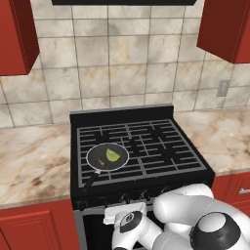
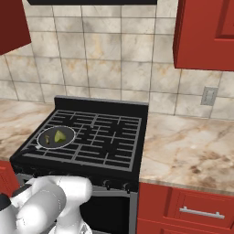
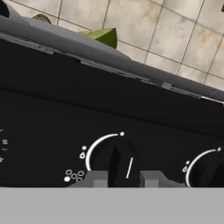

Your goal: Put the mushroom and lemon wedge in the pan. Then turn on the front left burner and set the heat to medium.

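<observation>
You have the pan (image 1: 107,157) sitting on the stove (image 1: 146,146) grate over the front left burner, close to the stove's front left corner, its short black handle pointing toward the front edge. Inside it the lemon wedge (image 1: 113,155) lies near the middle, and the mushroom (image 1: 100,160) sits just beside it on the side nearer the stove's left edge; from the right base camera you see the same pair, the wedge (image 2: 59,136) toward the centre of the pan (image 2: 55,137) and the mushroom (image 2: 48,137) a small brown speck next to it. Your arm is folded low in front of the stove, below its front edge, with the hand down at the control panel. In the hand camera your gripper (image 3: 124,178) is pressed up against a black round knob (image 3: 116,159), and the two finger tips (image 3: 99,179) flank the knob's lower part, so the jaws are clenched on that knob. The knob's white pointer line tilts slightly off vertical, and a white arc curves around its upper left. A second knob (image 3: 210,168) shows at the right edge. Above the panel's top edge you glimpse the lemon wedge (image 3: 103,36) and the tiled wall (image 3: 166,30).
</observation>
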### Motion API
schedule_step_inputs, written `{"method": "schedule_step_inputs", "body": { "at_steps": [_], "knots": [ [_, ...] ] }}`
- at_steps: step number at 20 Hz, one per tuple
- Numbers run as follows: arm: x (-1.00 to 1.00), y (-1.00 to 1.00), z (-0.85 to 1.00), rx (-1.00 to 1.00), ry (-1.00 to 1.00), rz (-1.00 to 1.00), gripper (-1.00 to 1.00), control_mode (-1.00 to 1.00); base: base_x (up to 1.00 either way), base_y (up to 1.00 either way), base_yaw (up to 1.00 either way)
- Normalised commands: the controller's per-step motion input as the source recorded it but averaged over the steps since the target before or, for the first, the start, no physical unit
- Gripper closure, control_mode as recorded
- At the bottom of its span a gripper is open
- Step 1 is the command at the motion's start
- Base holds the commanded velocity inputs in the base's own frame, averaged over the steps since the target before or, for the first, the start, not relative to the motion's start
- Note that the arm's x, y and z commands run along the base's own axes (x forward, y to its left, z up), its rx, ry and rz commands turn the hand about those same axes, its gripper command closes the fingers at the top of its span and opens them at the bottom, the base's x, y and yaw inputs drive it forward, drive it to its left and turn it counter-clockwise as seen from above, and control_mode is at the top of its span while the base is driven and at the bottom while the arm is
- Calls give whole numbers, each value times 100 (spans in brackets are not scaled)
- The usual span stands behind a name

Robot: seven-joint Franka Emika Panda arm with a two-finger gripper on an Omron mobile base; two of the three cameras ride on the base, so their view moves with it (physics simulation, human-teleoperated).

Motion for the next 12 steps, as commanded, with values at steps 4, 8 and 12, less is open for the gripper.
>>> {"method": "schedule_step_inputs", "body": {
  "at_steps": [4, 8, 12],
  "knots": [
    [1, -4, -1, -16, -8, 5, 100, -100, 0, 0, 0],
    [3, -3, 0, -38, -11, 15, 100, -100, 0, 0, 0],
    [1, -11, 0, -46, -10, 19, 100, -100, 0, 0, 0]
  ]
}}
